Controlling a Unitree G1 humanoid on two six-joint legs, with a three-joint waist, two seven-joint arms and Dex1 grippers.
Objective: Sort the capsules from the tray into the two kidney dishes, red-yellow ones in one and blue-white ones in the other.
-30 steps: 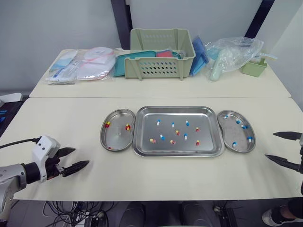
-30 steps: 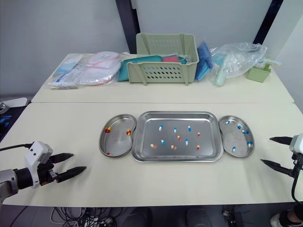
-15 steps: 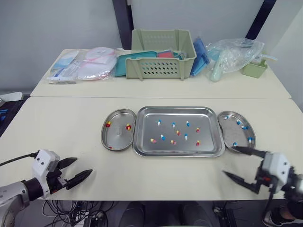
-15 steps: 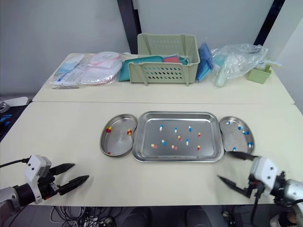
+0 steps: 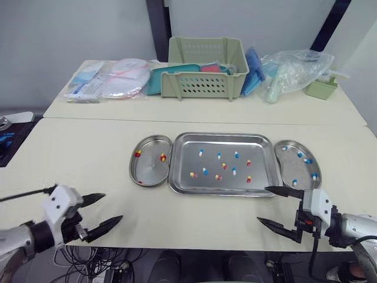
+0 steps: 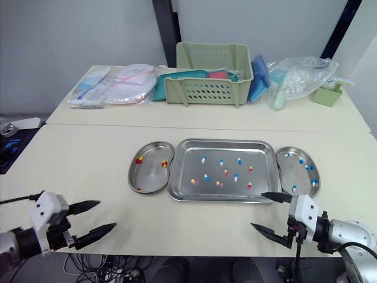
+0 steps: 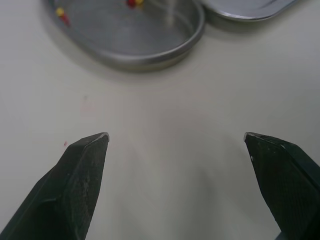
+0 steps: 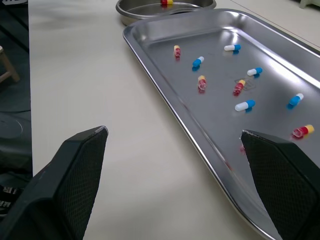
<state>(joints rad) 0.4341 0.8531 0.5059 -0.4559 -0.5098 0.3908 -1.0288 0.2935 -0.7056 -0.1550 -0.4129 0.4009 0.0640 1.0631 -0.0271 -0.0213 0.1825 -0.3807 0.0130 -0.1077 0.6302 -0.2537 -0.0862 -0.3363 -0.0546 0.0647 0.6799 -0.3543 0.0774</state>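
The left dish (image 5: 150, 171) and right dish (image 5: 294, 168) hold a few capsules (image 5: 138, 154); many wait in the tray (image 5: 263, 152). The left tool (image 5: 112, 206) and right tool (image 5: 263, 204) are open and empty.

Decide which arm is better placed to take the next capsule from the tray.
Right: the right end effector, open, hovers by the tray's near right corner; the left end effector is farther off.

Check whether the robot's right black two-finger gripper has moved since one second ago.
Yes. The right gripper moved left, from beyond the right steel kidney dish to the front right corner of the rectangular steel tray.
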